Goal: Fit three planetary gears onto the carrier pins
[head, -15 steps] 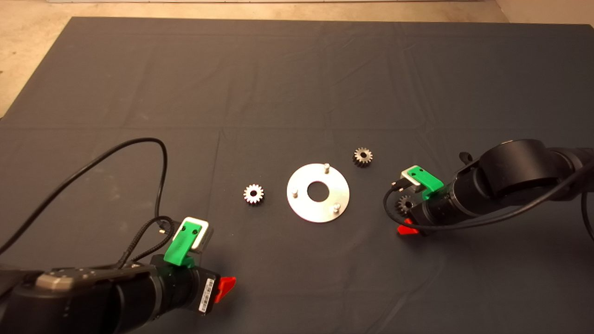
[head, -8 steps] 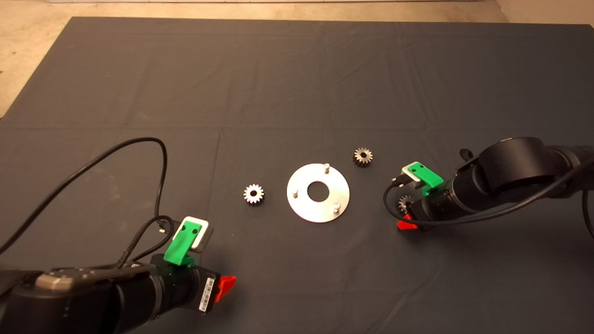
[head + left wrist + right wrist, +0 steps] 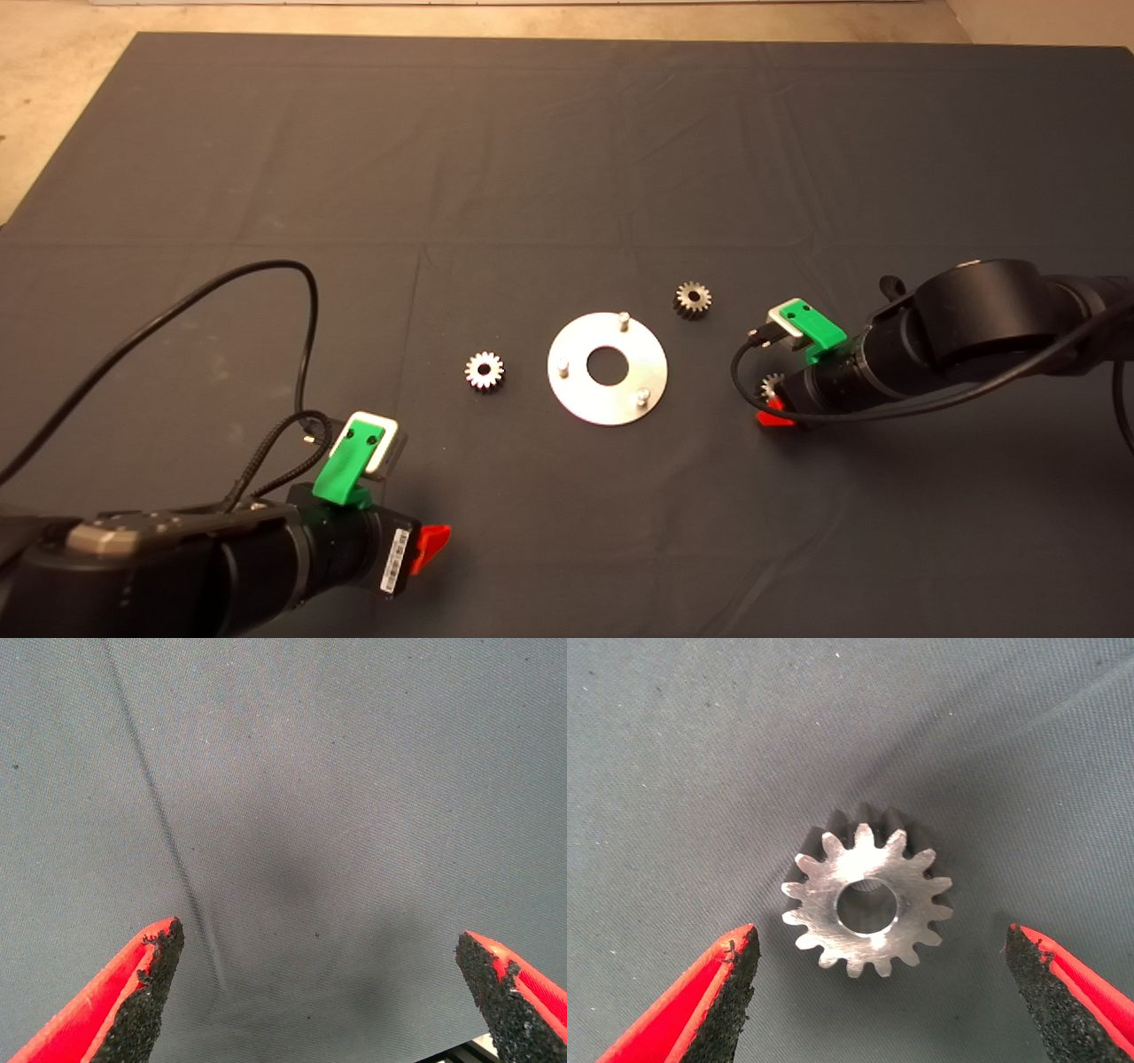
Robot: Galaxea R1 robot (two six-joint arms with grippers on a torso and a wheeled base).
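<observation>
Planetary gear (image 3: 866, 901) flat on mat, between spread right end effector (image 3: 879, 992) fingers.

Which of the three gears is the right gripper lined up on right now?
The gear right of the disc, lying flat between the open right gripper; the other gears lie in the open, left of and behind the disc.

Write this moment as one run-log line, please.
right gripper: open, above gear | left gripper: open, idle | carrier pins: bare
</observation>
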